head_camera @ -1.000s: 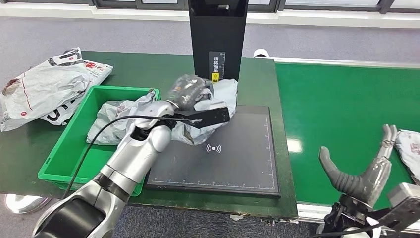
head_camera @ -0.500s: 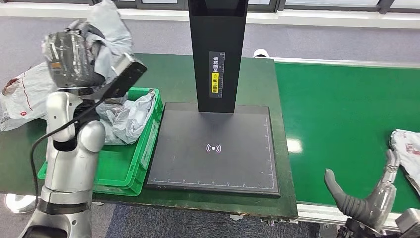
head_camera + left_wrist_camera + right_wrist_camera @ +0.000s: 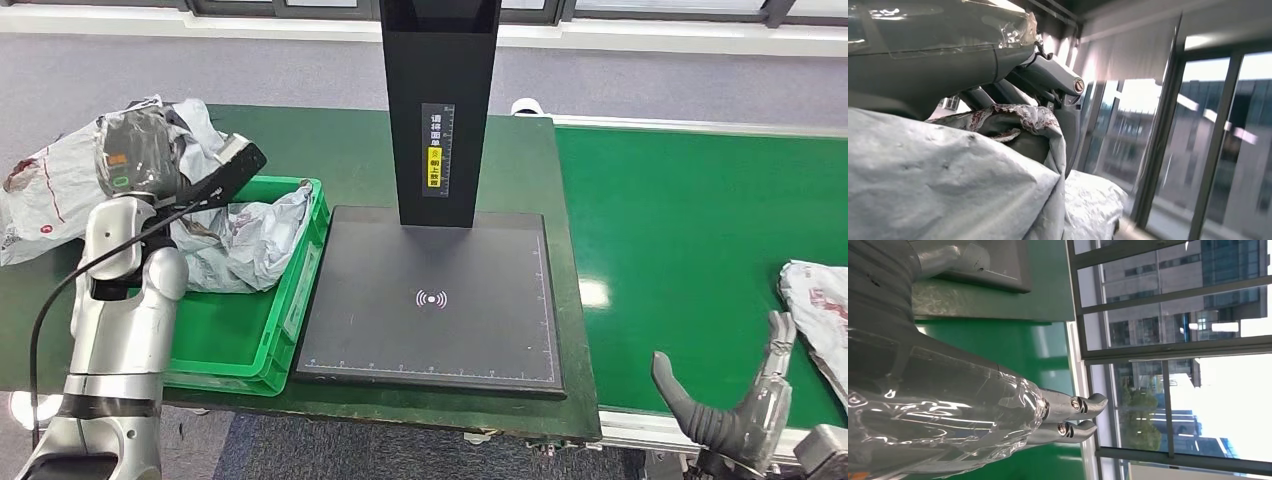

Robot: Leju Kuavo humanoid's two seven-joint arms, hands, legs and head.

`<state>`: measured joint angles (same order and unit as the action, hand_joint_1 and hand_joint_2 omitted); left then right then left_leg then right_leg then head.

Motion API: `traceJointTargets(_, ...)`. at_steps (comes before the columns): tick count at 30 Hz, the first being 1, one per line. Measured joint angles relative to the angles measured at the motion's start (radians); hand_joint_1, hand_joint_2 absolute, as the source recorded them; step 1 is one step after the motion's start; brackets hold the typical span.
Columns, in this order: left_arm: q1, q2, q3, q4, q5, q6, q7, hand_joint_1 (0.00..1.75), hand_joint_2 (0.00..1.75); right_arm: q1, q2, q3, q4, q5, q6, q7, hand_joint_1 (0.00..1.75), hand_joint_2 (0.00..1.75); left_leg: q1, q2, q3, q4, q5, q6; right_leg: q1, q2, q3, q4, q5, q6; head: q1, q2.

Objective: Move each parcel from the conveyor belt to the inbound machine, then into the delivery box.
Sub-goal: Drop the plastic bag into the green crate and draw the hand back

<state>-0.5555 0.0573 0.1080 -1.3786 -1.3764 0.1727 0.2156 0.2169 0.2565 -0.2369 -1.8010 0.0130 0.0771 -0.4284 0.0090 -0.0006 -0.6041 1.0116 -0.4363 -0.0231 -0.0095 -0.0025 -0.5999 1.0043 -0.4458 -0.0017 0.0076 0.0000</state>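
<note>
The left hand (image 3: pixel 140 150) grips a grey plastic parcel (image 3: pixel 195 128), its fingers wrapped in the crumpled film as the left wrist view shows, and holds it above the far left corner of the green delivery box (image 3: pixel 255 345). Another grey parcel (image 3: pixel 245 245) lies in the box's far half, against the wall next to the inbound machine's black scan pad (image 3: pixel 435 330). To do this step well, the hand should probably come inward over the box's bare near half and lower before releasing, so the bag does not drape over the rim or slide onto the bags (image 3: pixel 50 195) heaped on the table beyond the box. The right hand (image 3: pixel 735 405) waits with fingers spread and holding nothing, beside the next parcel (image 3: pixel 820 310) on the conveyor belt (image 3: pixel 690 220).
</note>
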Motion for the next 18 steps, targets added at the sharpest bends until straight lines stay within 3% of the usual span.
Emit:
traceJointTargets(5, 0.014, 0.004, 0.002, 0.071, -0.003, -0.001, -0.001, 1.74, 1.75, 0.001, -0.002, -0.004, 0.005, 0.0, 0.003, 0.0, 0.0, 1.75, 0.0, 0.0, -0.001, 0.0, 0.0, 0.0, 0.001, 0.0, -0.001, 0.0, 0.0, 0.0, 0.0, 0.0)
traceJointTargets(9, 0.016, 0.004, 0.006, 0.115, 0.02, -0.071, -0.039, 0.02, 1.75, 0.001, -0.003, -0.008, 0.008, -0.001, 0.009, 0.0, 0.0, 1.75, 0.0, 0.0, -0.001, 0.0, 0.0, 0.0, 0.0, 0.0, -0.001, 0.0, 0.0, 0.0, 0.0, 0.0)
traceJointTargets(11, 0.019, 0.003, 0.007, 0.156, 0.056, -0.088, -0.076, 0.0, 1.75, 0.002, -0.004, -0.009, 0.01, -0.002, 0.015, 0.0, 0.0, 1.75, 0.0, 0.0, -0.001, 0.0, 0.0, 0.0, 0.001, 0.0, -0.001, 0.0, 0.0, 0.0, 0.0, 0.0)
traceJointTargets(15, 0.026, 0.001, 0.017, 0.231, 0.14, -0.099, -0.149, 0.0, 0.0, 0.006, -0.009, -0.014, 0.015, -0.006, 0.025, 0.0, 0.0, 1.75, 0.0, 0.0, -0.001, 0.0, 0.0, 0.0, 0.001, 0.0, -0.001, 0.0, 0.0, 0.0, 0.0, 0.0)
traceJointTargets(18, 0.03, 0.001, 0.026, 0.253, 0.152, -0.1, -0.139, 0.0, 0.0, 0.006, -0.009, -0.019, 0.019, -0.01, 0.031, 0.005, 0.0, 1.75, 0.0, 0.0, -0.001, 0.0, 0.0, 0.0, 0.001, 0.0, -0.001, 0.0, 0.0, 0.0, 0.0, 0.0)
